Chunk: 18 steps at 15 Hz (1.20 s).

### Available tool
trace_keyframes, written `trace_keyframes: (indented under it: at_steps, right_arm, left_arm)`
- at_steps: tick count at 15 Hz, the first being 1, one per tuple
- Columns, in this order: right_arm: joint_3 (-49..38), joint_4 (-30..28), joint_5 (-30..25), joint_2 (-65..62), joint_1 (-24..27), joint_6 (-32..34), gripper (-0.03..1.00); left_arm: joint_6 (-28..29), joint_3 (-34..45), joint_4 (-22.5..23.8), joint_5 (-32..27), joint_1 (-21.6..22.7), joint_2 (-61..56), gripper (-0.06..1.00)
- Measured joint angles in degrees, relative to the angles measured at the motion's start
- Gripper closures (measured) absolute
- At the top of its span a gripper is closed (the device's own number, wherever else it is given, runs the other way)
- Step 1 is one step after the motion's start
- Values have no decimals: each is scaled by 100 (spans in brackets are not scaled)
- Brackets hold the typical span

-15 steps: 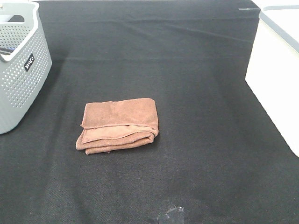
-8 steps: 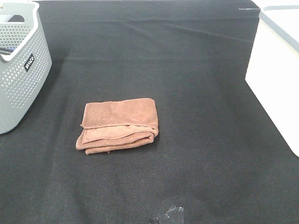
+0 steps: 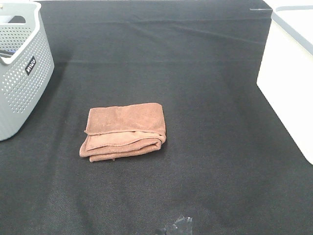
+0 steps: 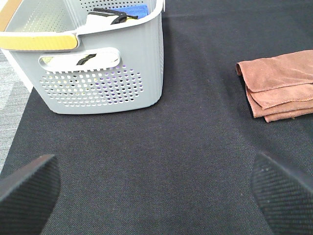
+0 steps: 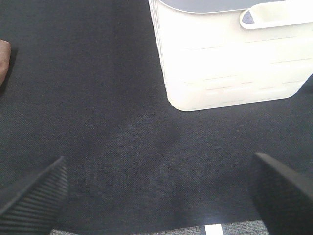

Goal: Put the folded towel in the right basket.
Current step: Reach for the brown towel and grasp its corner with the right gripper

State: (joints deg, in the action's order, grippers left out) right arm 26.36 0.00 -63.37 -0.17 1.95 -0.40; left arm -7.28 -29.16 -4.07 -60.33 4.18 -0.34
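A folded brown towel [image 3: 124, 130] lies flat on the black table cloth, left of the middle; it also shows in the left wrist view [image 4: 279, 90], and its edge shows in the right wrist view [image 5: 3, 58]. The right basket [image 3: 288, 73] is white and stands at the right edge; the right wrist view shows its wall [image 5: 230, 54]. My left gripper [image 4: 156, 188] is open and empty, well short of the towel. My right gripper [image 5: 159, 188] is open and empty, in front of the white basket. Neither gripper shows in the exterior view.
A grey perforated basket [image 3: 19, 73] stands at the left edge; the left wrist view [image 4: 98, 73] shows blue and dark items inside it. A small dark object [image 3: 178, 226] sits at the near table edge. The black cloth [image 3: 195, 73] covers the table.
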Motion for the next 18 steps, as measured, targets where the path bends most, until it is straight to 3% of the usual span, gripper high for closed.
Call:
trace_keyframes:
  at_steps: [15, 18]
  right_arm:
    - [6, 0, 0, 0, 0, -17, 1]
    - [659, -52, 17, 1203, 0, -23, 1]
  left_arm:
    - [0, 0, 0, 0, 0, 0, -5]
    - [0, 0, 0, 0, 0, 0, -5]
